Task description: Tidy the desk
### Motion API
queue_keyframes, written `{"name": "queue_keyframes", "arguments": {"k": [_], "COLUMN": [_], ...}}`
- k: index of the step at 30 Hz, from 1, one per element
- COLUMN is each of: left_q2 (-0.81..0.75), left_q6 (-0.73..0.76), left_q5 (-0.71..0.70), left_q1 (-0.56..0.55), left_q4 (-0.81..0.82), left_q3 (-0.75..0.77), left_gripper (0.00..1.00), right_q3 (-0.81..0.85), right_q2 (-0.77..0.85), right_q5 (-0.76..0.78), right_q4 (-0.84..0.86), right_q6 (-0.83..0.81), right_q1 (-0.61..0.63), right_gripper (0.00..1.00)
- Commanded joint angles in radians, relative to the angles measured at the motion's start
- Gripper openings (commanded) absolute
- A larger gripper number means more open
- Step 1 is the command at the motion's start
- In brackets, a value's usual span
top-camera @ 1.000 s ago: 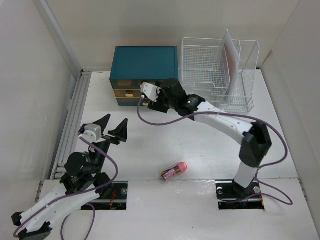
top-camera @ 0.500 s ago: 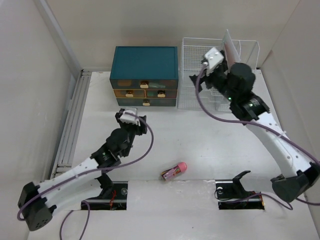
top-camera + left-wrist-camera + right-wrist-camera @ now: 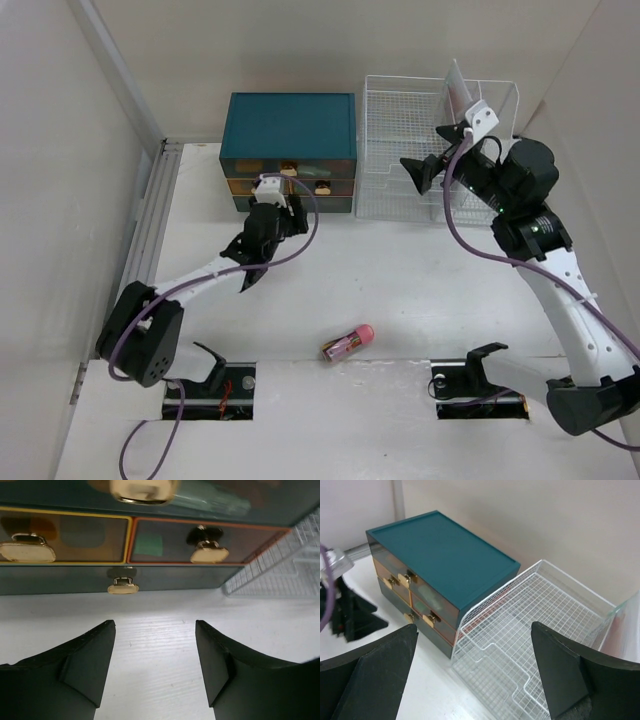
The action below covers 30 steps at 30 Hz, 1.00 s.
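Reaching farther, the left gripper (image 3: 154, 630), jaws apart, is lining up with the drawer box's (image 3: 288, 125) bottom handle (image 3: 122, 586) at the desk's (image 3: 420, 270) far edge, probably to pull it; the right gripper (image 3: 474, 630), also spread, is hovering by the wire rack (image 3: 400, 120).

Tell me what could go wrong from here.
The open left gripper sits low, close to the teal drawer box, facing its bottom handle; driving in off-line could shove the box rather than catch that small handle. The open right gripper hangs by the wire rack; dropping could snag its mesh. The pink-tipped tube lies at the near edge of the desk, where a sweeping arm might roll it off.
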<state>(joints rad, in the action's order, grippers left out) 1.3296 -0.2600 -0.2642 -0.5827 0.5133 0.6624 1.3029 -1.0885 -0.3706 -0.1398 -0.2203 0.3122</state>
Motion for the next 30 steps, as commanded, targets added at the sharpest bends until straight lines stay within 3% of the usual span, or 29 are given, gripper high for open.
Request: {"name": "queue_keyframes", "arguments": {"k": [1,6,9,14,24,30], "left_q2": [0.029,0.040,0.107,0.273,0.292,0.322], "left_q6": [-0.148,-0.414,-0.441,-0.455,-0.459,-0.585], "left_q5": [0.106,0.308,0.391,0.684,0.515,0.396], "left_q1": [0.066,0.233,0.282,0.354,0.354,0.333], "left_q4": [0.099,0.299,0.361,0.364,0.459,0.707], "left_q3": [0.055,-0.090,-0.103,0.002,-0.070,-0.194], "left_gripper": [0.62,0.59,0.59,0.65,0.58,0.56], "right_q3": [-0.016,-0.025,-0.034,-0.044,-0.053,-0.062], "right_q2": [0.012,0.001,-0.008,-0.017,-0.027,-0.018], "right_q5": [-0.048,-0.048,-0.057,-0.067,-0.067,-0.067], "right_q4": [0.071,0.080,0.080,0.089,0.098,0.098], "right_q6": [0.033,0.042,0.042,0.042,0.042,0.042], "right_q1": [-0.010,-0.010,-0.010,-0.010,-0.010,-0.010], "right_gripper": [1.00,1.00,1.00,1.00,1.00,1.00]}}
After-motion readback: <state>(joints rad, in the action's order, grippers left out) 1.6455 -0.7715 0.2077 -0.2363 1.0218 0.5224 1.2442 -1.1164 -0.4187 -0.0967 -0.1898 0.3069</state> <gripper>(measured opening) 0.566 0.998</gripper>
